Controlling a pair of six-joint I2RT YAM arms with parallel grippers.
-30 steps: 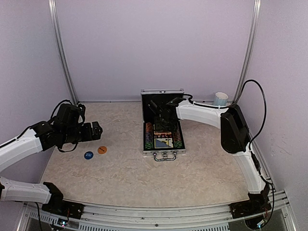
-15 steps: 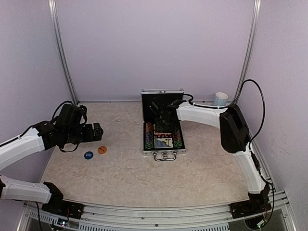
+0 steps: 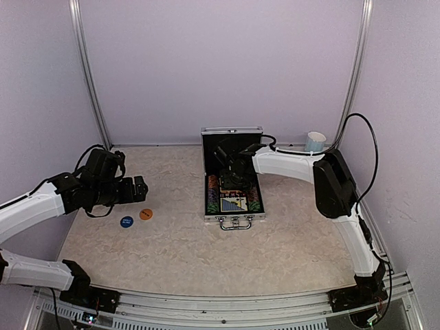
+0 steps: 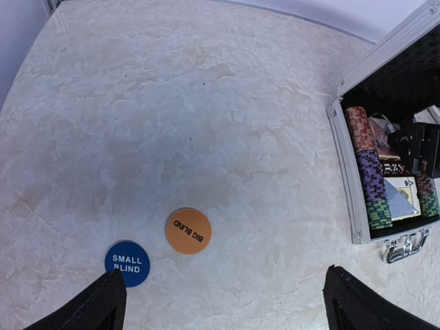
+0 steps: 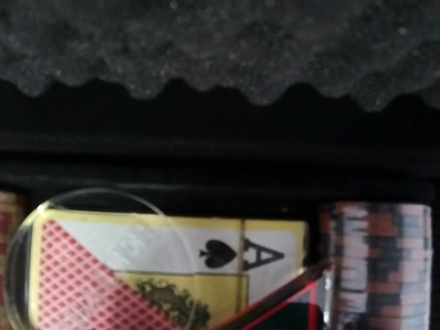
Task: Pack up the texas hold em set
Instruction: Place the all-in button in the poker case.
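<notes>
Right tool still in case; two discs loose.

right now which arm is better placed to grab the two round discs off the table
Left. The open left gripper hangs close by the round blue disc and round orange disc; the right gripper is far off inside the silver aluminium briefcase.

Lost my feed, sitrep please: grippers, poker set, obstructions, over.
Left gripper jaws open, near blue disc and orange disc, both outside the open case. Right gripper inside it, jaws unclear. Nothing obstructing.
</notes>
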